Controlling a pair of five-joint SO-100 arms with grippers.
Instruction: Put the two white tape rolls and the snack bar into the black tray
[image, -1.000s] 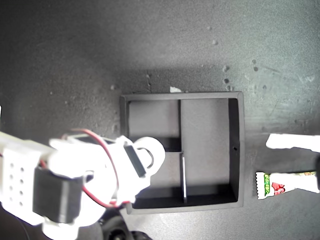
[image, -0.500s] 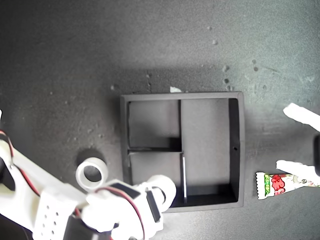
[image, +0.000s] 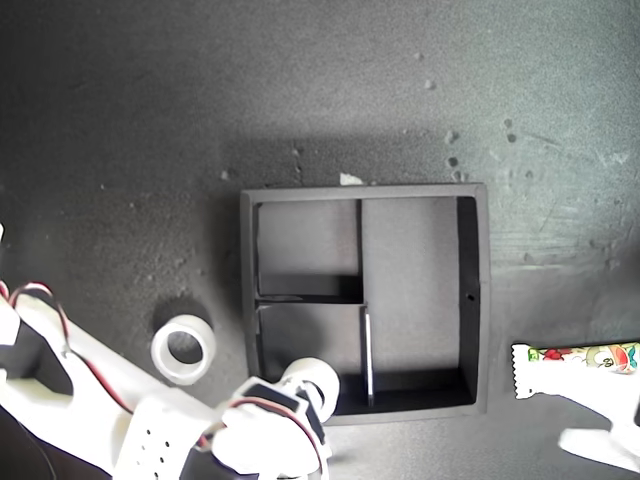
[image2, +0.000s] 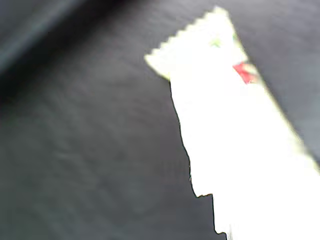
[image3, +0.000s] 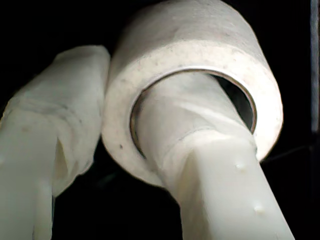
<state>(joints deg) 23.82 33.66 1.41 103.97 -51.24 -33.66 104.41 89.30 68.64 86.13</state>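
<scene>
my second gripper (image3: 107, 135) clamps a white tape roll (image3: 200, 60), one finger (image3: 220, 170) through its hole, one outside, over the black tray's (image: 480, 300) small compartment nearest the arm. the other tape roll (image: 184, 349) lies flat outside the tray's small-compartment side. the snack bar (image: 575, 357) lies beyond the long-compartment side (wrapper blurred); my first gripper's (image: 600, 440) jaw state cannot be determined.

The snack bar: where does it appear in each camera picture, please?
Exterior view: the snack bar lies at the exterior view's right edge, on the dark table, outside the black tray.
First wrist view: a blurred, overexposed snack bar fills much of the picture.
Second wrist view: not in it; only a held white tape roll shows.
Shared landmark: the bar's crimped, zigzag end.
</scene>
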